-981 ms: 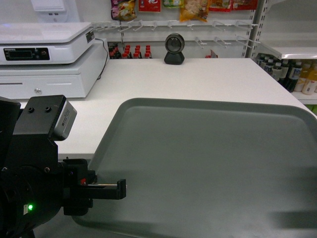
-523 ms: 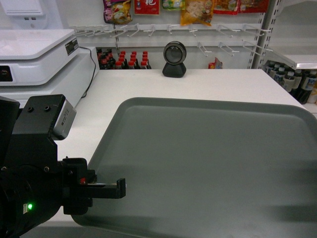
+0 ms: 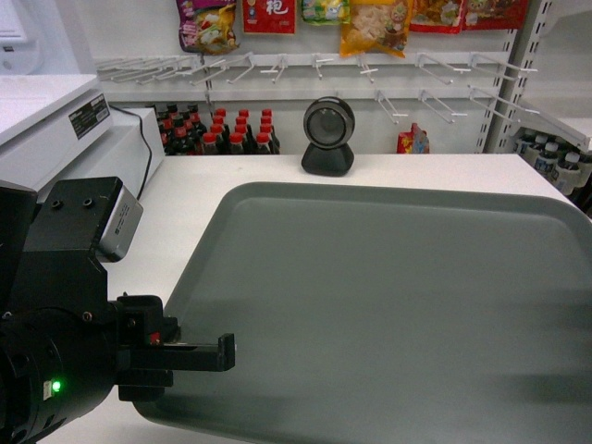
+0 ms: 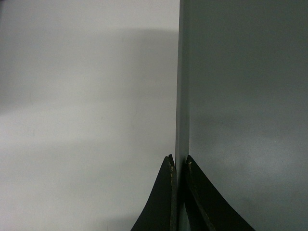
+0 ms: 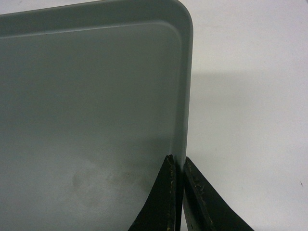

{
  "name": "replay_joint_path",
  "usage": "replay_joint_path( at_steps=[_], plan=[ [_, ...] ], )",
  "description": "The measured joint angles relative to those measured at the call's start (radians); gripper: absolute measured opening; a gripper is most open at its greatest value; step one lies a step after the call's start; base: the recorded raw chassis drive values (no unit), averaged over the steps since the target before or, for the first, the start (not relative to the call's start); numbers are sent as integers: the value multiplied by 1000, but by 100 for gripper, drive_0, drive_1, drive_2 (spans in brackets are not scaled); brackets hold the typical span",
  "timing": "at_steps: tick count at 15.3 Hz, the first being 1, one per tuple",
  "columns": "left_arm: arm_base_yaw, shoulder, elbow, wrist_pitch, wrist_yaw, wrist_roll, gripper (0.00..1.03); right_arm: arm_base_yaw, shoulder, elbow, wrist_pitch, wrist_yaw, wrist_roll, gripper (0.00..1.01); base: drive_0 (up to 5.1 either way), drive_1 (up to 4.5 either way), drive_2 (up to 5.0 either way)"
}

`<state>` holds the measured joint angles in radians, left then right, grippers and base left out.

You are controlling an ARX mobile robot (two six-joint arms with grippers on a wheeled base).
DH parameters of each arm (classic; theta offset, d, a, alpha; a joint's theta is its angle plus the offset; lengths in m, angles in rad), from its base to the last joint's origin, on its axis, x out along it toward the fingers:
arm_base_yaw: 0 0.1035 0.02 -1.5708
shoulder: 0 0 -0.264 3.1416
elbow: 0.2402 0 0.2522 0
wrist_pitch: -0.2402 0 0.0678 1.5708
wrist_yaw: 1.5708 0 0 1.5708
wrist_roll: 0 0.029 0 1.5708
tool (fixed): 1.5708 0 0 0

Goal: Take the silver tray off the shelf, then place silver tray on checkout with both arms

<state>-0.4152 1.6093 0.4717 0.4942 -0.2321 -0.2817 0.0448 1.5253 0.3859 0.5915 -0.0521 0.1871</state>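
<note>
Shop backdrop w/ snack packs, sauce bottles and a black round scanner [image 3: 328,125] behind the wide matte white bench [image 3: 416,171]. Large flat silver tray [image 3: 388,305] hangs over it, off the shelf. Left tool [image 4: 178,166] pinches its left rim; right tool [image 5: 177,166] clamps the right rim. Carry step looks near done. Next: lower both sides level, then release together.

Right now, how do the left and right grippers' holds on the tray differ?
The left gripper pinches the silver tray on its left rim, along a straight stretch; the right gripper pinches the right rim, with a rounded corner in sight ahead. Only the left gripper shows in the head view. Both are shut on the rim over the white checkout.
</note>
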Motion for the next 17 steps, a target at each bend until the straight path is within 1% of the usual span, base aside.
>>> replay_joint_path(
  at_steps=[2,8,9,10,11,12,13,15,17],
  plan=[
    [0,0,0,0,2,0,3,0,0,0,0,0,0,3,-12,416,-441],
    [0,1,4,4,0,0,3,0,0,2,3,0,0,3,-2,19,-22],
    [-4,9,12,-14,-33,9,3,1,0,2,0,0,-3,3,0,0,0],
    [-5,42,36,-13,-53,19,3,5,18,13,0,16,-42,3,0,0,0],
    [11,82,80,-38,-32,10,3,1,59,57,-16,11,-80,3,0,0,0],
    [75,214,221,-44,86,-37,3,-47,231,246,-69,-83,-100,3,0,0,0],
    [113,357,369,-72,154,-61,3,-59,402,429,-98,-119,-105,3,0,0,0],
    [123,464,467,-98,164,-82,3,-59,552,555,-88,-127,-122,3,0,0,0],
    [110,515,473,-109,138,-83,3,-49,623,576,-95,-114,-126,3,0,0,0]
  ],
)
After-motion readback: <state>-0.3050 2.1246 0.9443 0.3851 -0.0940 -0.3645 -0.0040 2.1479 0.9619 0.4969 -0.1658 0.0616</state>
